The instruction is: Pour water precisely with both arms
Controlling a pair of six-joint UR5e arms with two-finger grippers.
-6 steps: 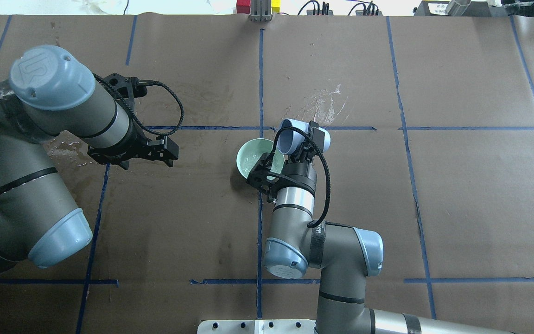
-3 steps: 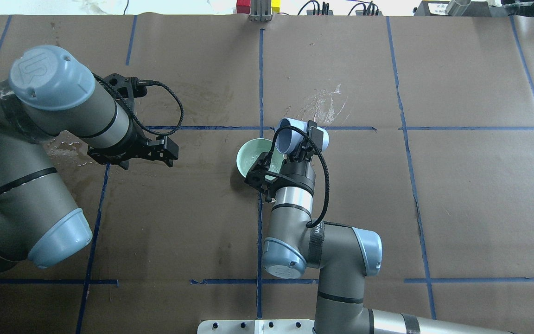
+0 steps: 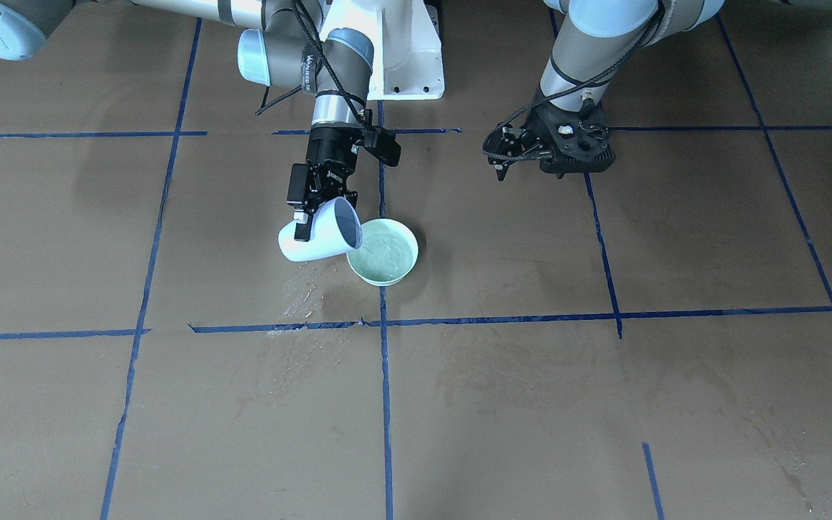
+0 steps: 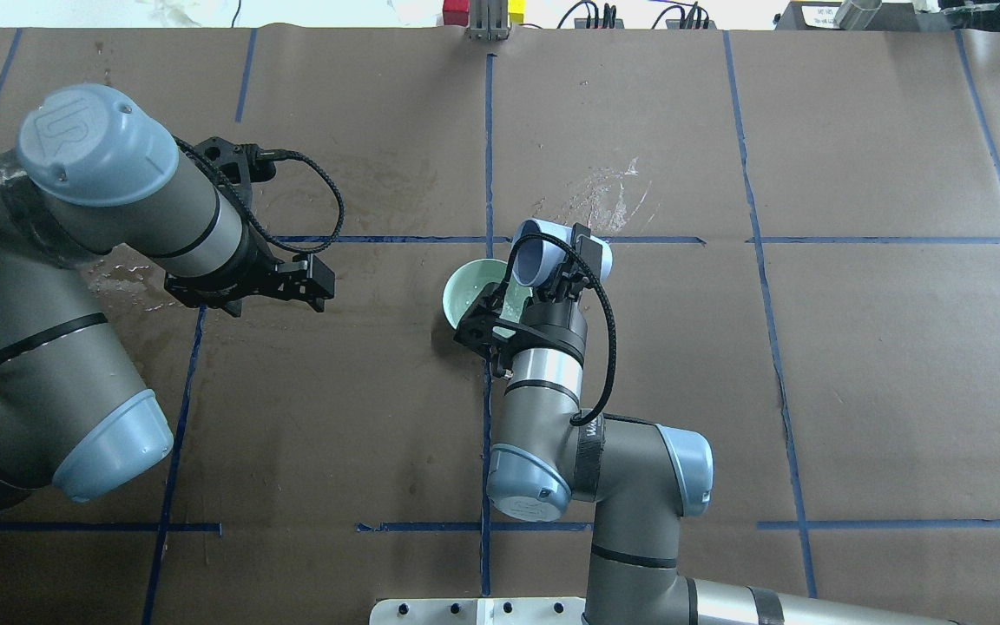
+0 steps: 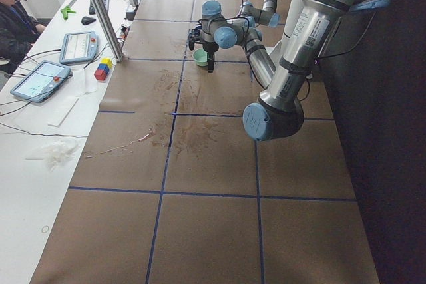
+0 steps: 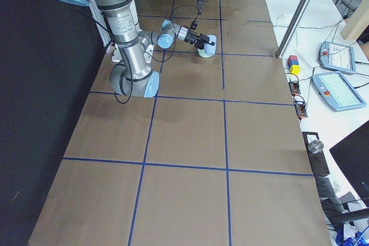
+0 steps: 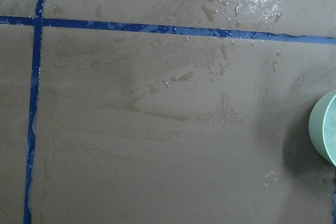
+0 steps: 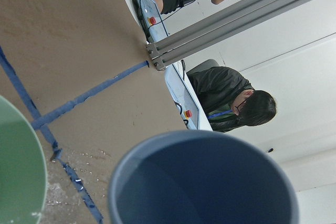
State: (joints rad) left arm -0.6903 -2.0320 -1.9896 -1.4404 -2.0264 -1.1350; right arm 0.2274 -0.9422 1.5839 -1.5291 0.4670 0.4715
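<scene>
My right gripper [image 3: 308, 225] is shut on a pale blue cup [image 3: 317, 242] and holds it tilted, mouth toward a pale green bowl [image 3: 409, 261] and over its rim. In the overhead view the cup [image 4: 535, 253] sits at the bowl's [image 4: 465, 291] right edge, with the right gripper [image 4: 571, 260] on it. Water shows as a faint rippled sheen in the bowl [image 3: 385, 253]. In the right wrist view the cup's inside [image 8: 210, 187] looks dark and I see no water in it. My left gripper [image 4: 324, 282] hangs open and empty, well to the bowl's left.
Wet patches [image 4: 613, 191] mark the brown paper beyond the cup, under the left arm [image 4: 122, 278] and in the left wrist view [image 7: 184, 77]. Blue tape lines [image 4: 489, 130] grid the table. The white pedestal [image 3: 405, 50] stands at the robot's base. Operators sit beyond the far edge [image 8: 231, 98].
My right arm has shifted slightly left, carrying the tilted cup a little further over the bowl. The left arm has not moved.
</scene>
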